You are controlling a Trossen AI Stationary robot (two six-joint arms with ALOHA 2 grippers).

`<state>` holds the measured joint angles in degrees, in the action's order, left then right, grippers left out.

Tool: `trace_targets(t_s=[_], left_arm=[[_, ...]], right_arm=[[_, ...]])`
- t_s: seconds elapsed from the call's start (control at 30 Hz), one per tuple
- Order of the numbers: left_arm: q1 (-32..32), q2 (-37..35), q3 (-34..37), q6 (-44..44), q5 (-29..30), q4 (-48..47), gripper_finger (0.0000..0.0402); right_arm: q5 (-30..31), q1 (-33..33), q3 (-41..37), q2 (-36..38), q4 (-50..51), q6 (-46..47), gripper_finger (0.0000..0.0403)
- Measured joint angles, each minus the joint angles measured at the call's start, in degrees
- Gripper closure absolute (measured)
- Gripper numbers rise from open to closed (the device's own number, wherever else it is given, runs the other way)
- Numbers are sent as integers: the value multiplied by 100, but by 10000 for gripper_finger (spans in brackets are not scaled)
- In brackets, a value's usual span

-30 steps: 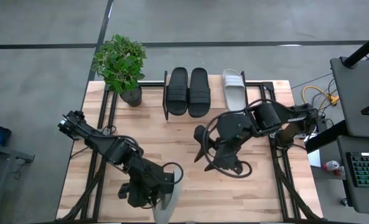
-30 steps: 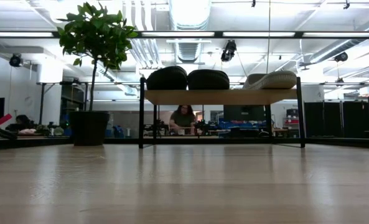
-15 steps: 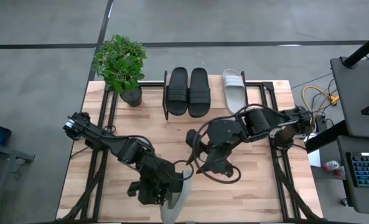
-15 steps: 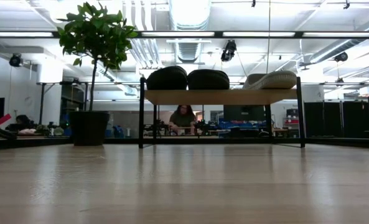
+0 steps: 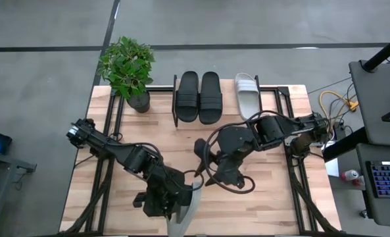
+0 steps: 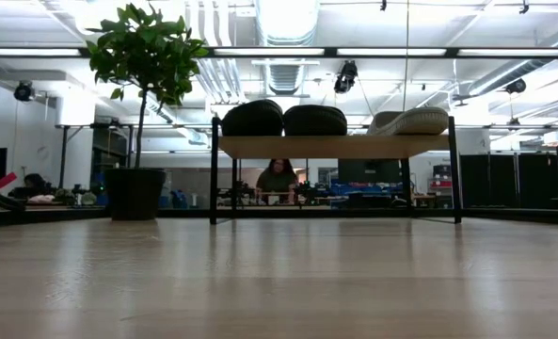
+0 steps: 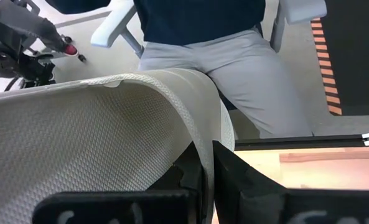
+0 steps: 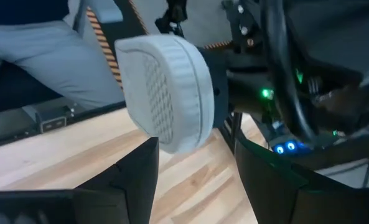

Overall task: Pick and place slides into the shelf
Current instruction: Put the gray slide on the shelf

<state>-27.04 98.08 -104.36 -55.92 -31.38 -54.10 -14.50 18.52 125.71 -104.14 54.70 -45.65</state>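
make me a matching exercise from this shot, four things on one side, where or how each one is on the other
Things:
1. black slides
2. pale slide
3. potted plant
4. right gripper

Places or states:
A. open, facing the held slide's end
B. table's far left corner
C. clamped in the left gripper
D. side by side on the shelf

Pairs: 1-D, 2-C, 3-B, 4-A

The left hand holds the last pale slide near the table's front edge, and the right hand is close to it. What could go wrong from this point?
1. The left hand pinches only the thin edge of the pale slide, so it may slip or twist.
2. The open right hand is very close to the slide; a handover could end in the arms bumping.
3. The shelf has only a narrow free spot beside the white slide, so placing could knock that one.
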Motion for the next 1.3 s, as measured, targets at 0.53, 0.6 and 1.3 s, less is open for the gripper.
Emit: trace_targets(t_s=[0.53, 0.6, 1.3], left_arm=[[69, 7, 0, -98, -111, 16, 401], [71, 8, 0, -98, -115, 19, 401], [84, 9, 9, -467, -983, 75, 401]], right_arm=[[-82, 221, -438, 0, -479, 67, 200], [-83, 221, -449, 2, -481, 105, 200], [-24, 221, -433, 0, -566, -138, 200]])
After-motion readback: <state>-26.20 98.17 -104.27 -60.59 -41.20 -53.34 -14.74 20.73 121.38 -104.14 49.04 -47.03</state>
